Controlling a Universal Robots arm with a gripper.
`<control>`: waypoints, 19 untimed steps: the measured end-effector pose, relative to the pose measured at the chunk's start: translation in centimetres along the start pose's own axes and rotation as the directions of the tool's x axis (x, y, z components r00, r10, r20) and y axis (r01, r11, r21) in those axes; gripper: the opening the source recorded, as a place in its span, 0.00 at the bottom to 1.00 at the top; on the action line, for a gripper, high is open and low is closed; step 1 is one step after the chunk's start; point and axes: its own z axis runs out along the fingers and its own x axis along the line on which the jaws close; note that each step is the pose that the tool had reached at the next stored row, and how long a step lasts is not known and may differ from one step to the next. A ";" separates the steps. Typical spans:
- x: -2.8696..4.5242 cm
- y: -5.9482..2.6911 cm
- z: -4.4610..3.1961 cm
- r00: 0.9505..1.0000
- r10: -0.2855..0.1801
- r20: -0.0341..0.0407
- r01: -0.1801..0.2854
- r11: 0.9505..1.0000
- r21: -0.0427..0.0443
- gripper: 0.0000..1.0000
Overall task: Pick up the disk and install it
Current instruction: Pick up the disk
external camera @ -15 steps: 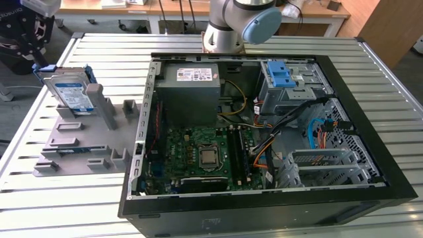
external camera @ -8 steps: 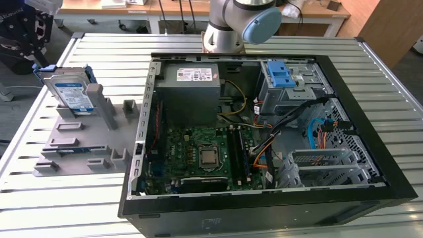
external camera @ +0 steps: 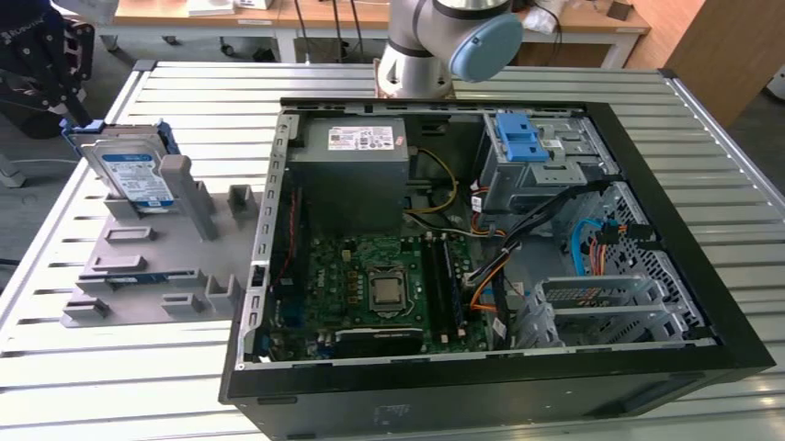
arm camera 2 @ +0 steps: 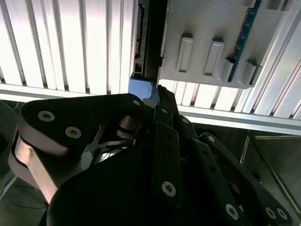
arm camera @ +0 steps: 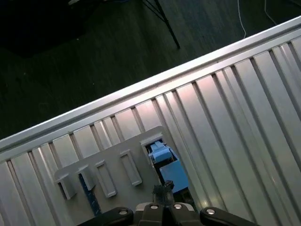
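The gripper is closed on nothing, and in both wrist views it hangs over the blue bracket edge of the disk, clear of it, with the ribs of the grey holder alongside. Seen in the exterior view, the disk stands on edge in that holder, its blue-and-white label facing out, on the slatted metal table just to the exterior view's left of the open computer case.
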 end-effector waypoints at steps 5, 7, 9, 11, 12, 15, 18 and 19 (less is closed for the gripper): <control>0.00 0.00 0.12 0.998 -0.065 0.007 0.065 0.998 -0.002 0.11; 0.00 0.00 0.17 0.996 -0.088 0.010 0.088 0.996 -0.003 0.17; 0.01 -0.01 0.22 0.994 -0.107 0.015 0.107 0.994 -0.005 0.23; 0.00 -0.01 0.24 0.992 -0.122 0.024 0.122 0.992 -0.008 0.29; 0.00 -0.01 0.26 0.991 -0.130 0.029 0.130 0.991 -0.010 0.35; 0.00 -0.02 0.48 0.985 -0.168 0.031 0.169 0.986 -0.012 0.47; 0.01 -0.03 0.86 0.974 -0.223 0.029 0.223 0.975 -0.014 0.53; 0.01 -0.04 0.98 0.970 -0.240 0.028 0.241 0.971 -0.014 0.53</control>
